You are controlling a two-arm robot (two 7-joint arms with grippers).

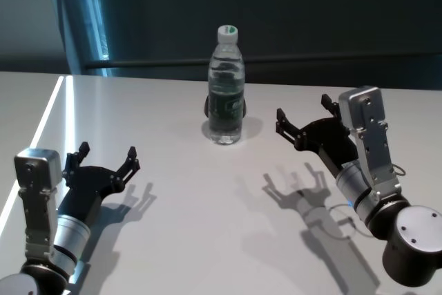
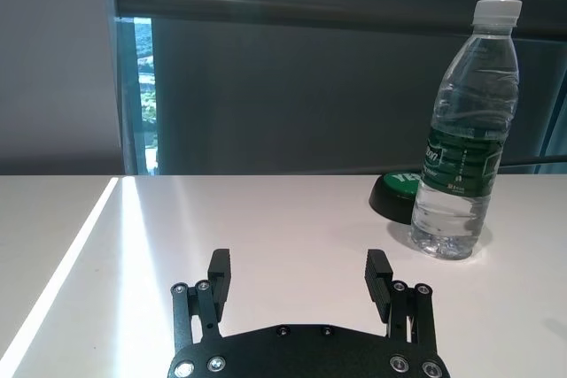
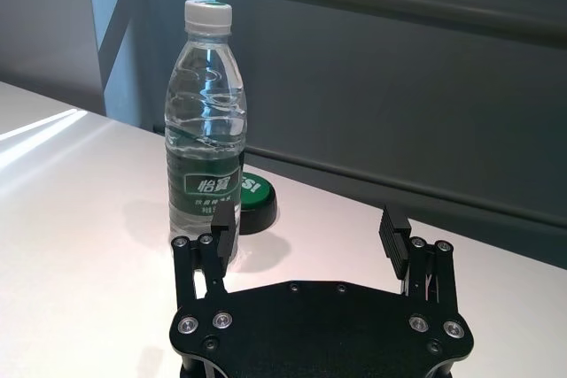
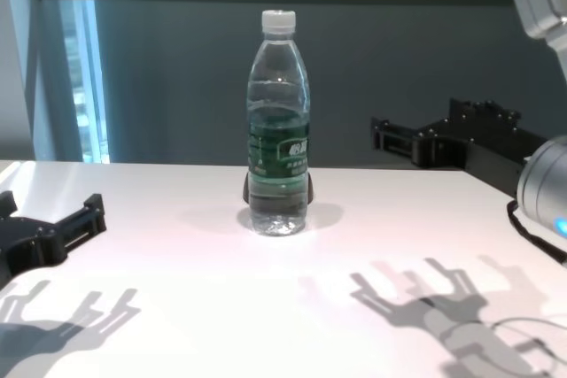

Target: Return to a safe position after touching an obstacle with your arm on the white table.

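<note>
The tall clear plastic water bottle with a white screw cap and dark green label band (image 1: pixel 226 88) stands upright on the glossy white table (image 1: pixel 173 240), toward twelve o'clock from the robot and roughly midway between its two arms.

The right gripper (image 1: pixel 307 124) hovers above the table with its black fingers spread wide and nothing between them, at about three o'clock of the bottle, near it but not touching; its shadow falls on the tabletop below. The left gripper (image 1: pixel 107 160) also hangs spread and empty, down at about eight o'clock of the bottle and well apart from it.

The main risk, as I judge it, lies with the right arm: a withdrawal that swings inward toward nine o'clock instead of straight back could clip the bottle with the nearer finger. Tall and narrow-based, it would likely tip and roll across the smooth surface.

Just behind the bottle, at its twelve o'clock, sits a low round black puck with a green top (image 3: pixel 254 202), close to its base. Nothing else stands between either arm and the near edge.
</note>
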